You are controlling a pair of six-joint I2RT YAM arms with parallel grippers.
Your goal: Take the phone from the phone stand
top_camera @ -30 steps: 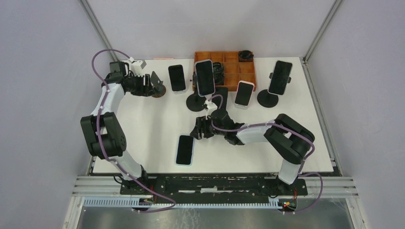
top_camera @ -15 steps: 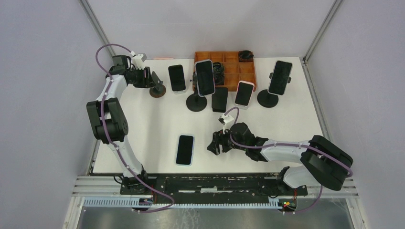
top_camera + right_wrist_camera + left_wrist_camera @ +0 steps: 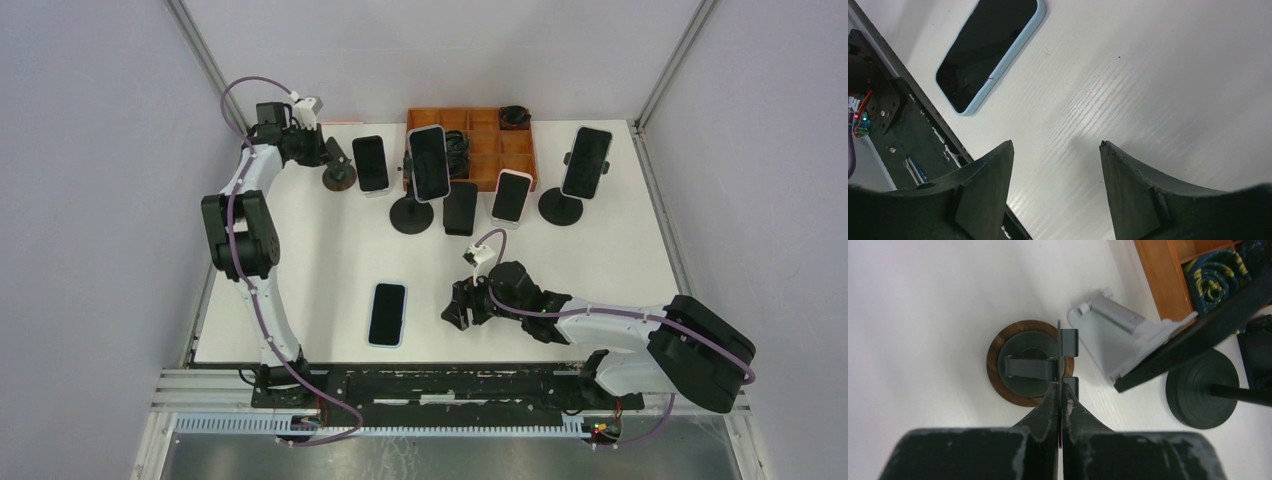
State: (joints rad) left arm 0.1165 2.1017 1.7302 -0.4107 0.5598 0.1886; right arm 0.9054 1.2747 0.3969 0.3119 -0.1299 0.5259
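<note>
At the upper left of the top view, left end effector [image 3: 1063,387] pressed fully together, tips right at the grey bracket of the small wood-rimmed stand [image 3: 1020,347]; whether nipping a thin edge of that bracket or merely touching it, cannot tell from the wrist view; no phone on this stand. Just to its right, a grey wedge stand [image 3: 1118,332] with a dark phone [image 3: 370,163] leaning on it; further right along the top of the frame, three more propped up: a tall phone [image 3: 429,160] on a black round-footed stand [image 3: 411,215], a white-edged phone [image 3: 511,195] in front of the orange tray [image 3: 470,112], a far-right phone [image 3: 586,160] on its own post. Low in the centre, a phone in a pale blue case [image 3: 387,313] flat on the white surface [image 3: 320,260], off any stand; probably the one taken from the empty stand, though not certain. Right end effector [image 3: 1055,145] spread wide, empty, hanging low over bare surface just right of that flat phone.

Risks from here: with the left fingers shut at the light, empty stand, any pull or twist liable to tip it or drag it into the grey wedge stand alongside and knock the dark phone down; a sideways sweep of the wide right fingers liable to shove the flat phone toward the near edge at the bottom of the frame.
</note>
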